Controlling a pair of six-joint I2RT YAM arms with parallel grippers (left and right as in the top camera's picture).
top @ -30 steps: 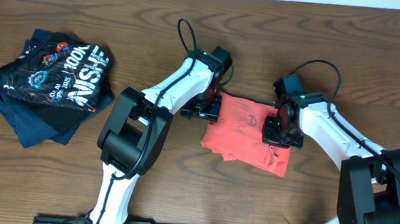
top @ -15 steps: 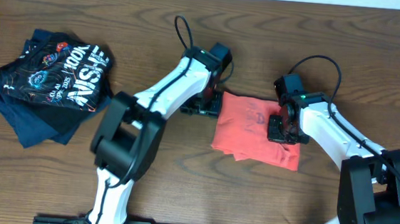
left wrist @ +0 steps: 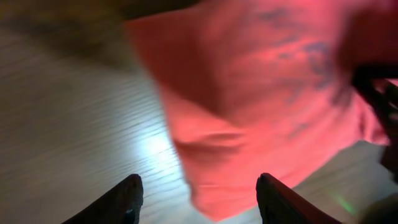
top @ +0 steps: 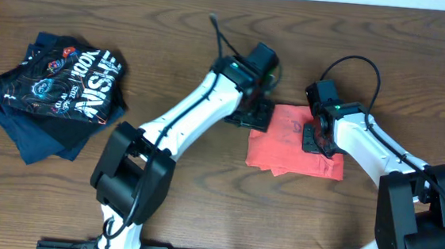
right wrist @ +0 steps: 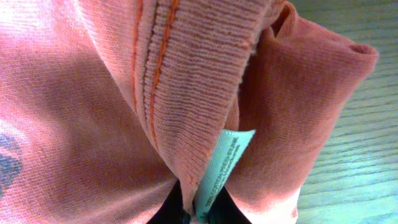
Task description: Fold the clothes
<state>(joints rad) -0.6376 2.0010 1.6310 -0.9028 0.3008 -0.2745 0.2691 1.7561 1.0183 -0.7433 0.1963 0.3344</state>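
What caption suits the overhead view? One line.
Right gripper pinches the folded shirt; open left gripper hovers at its left edge; dark clothes lie far left.

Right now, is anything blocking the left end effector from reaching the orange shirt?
Nothing visible. The left end effector hangs open over the T-shirt at its edge, with only bare table beside it. The right end effector is shut on the T-shirt; the dark clothes pile lies far off.
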